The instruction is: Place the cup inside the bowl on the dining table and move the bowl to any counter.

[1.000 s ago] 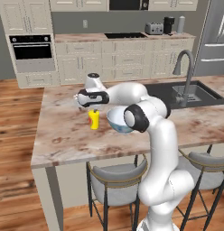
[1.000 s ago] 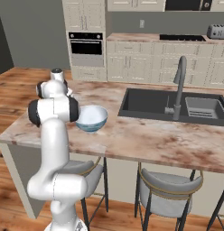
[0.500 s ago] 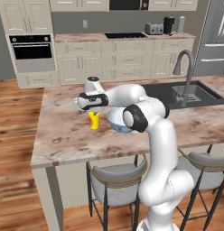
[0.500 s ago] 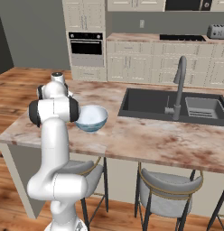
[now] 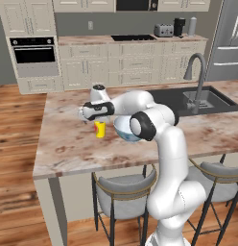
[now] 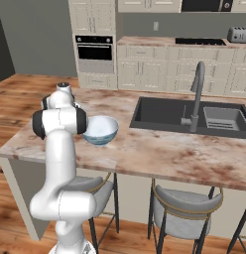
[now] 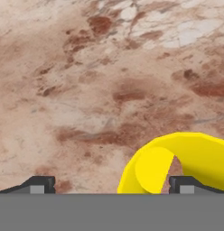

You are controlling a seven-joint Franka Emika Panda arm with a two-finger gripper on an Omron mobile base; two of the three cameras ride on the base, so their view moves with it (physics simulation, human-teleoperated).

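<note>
On the dining table (image 5: 68, 144), the cup (image 5: 100, 129) stands upright just left of the bowl (image 5: 126, 129), near it but apart from it. The hand (image 5: 100, 118) hangs directly above the cup with its fingers spread wide and the cup's near wall between them.

The main risk, as I judge it, is alignment. In the hand view the cup (image 7: 186, 164) sits off to one side, with the right fingertip (image 7: 185, 185) inside its mouth and one side of its rim between the two fingers. That finger is already down inside the cup, and closing on the wall could tip the cup over, or shove it against the bowl. A slanted pinch on such a small cup could also let it slip.

The arm reaches forward and left from the base, its forearm passing over the bowl, wrist turned so the hand points down at the table.
</note>
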